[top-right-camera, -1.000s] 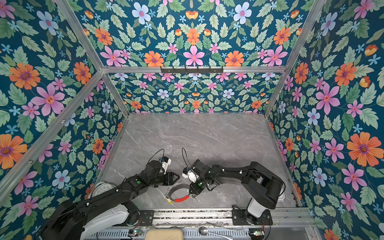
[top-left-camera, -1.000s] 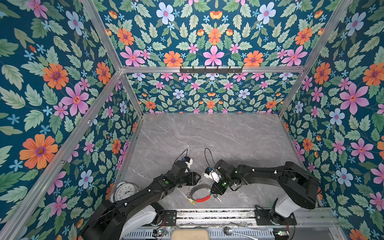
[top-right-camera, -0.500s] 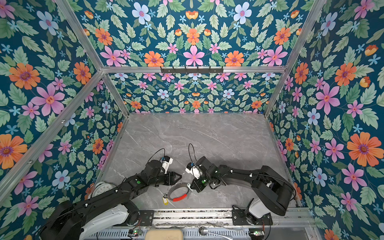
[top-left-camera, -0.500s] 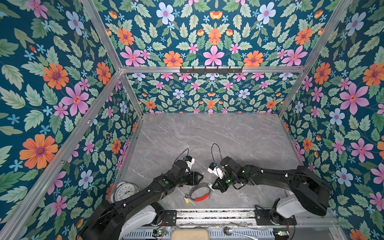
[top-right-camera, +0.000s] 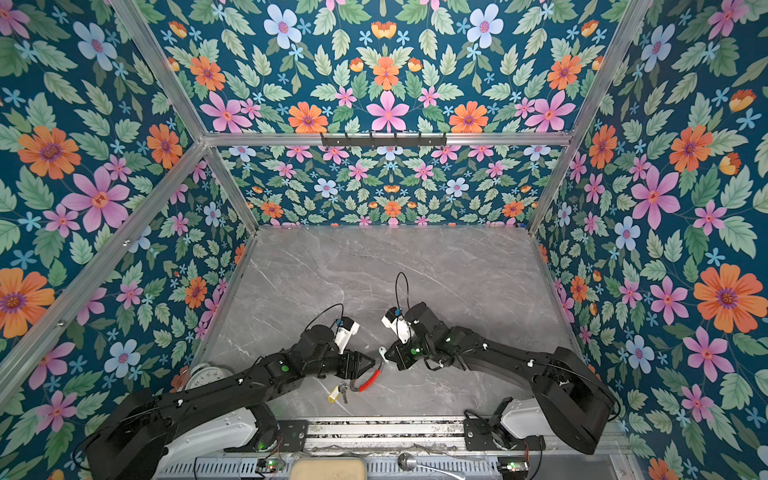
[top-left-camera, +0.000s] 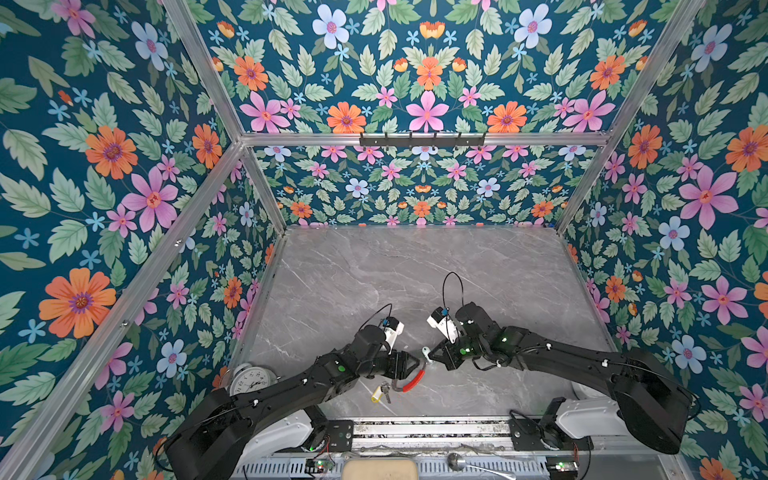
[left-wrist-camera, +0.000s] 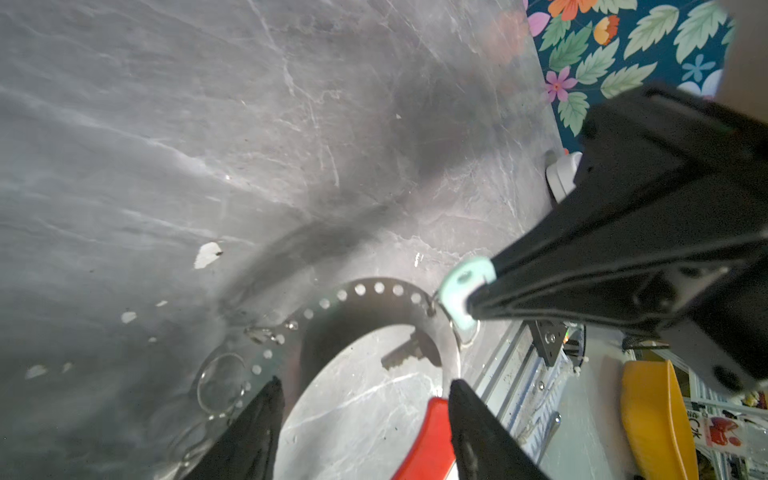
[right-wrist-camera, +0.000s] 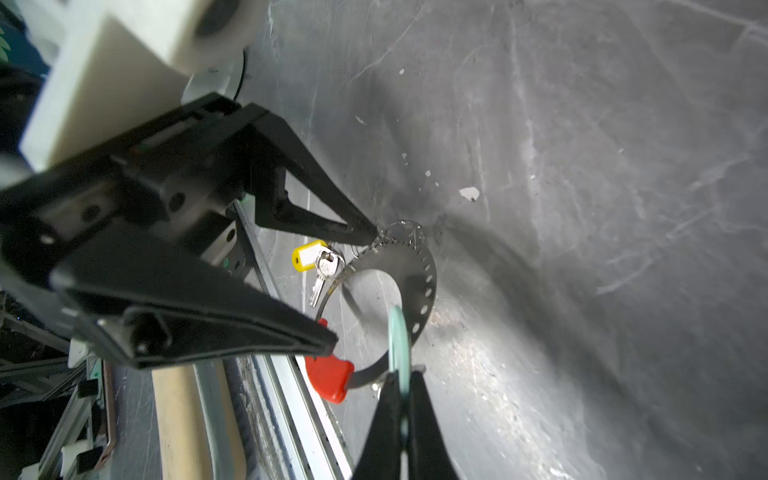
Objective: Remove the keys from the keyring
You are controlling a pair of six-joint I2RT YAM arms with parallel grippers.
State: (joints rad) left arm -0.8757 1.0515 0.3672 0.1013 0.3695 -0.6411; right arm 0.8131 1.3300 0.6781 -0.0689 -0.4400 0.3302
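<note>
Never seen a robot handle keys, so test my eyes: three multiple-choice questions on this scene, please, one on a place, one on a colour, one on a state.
1. Where is the clock?
A) by the far wall
B) near-left corner, beside the left arm
C) under the right arm

2. The plastic tag beside the silver key is:
A) blue
B) green
C) yellow

3. The right gripper is:
A) shut on the pale tag
B) open and empty
C) holding the clock

Answers:
B: its dial shows beside the left arm.
C: yellow plastic lies against the key.
A: its fingers pinch the pale tag.
</note>
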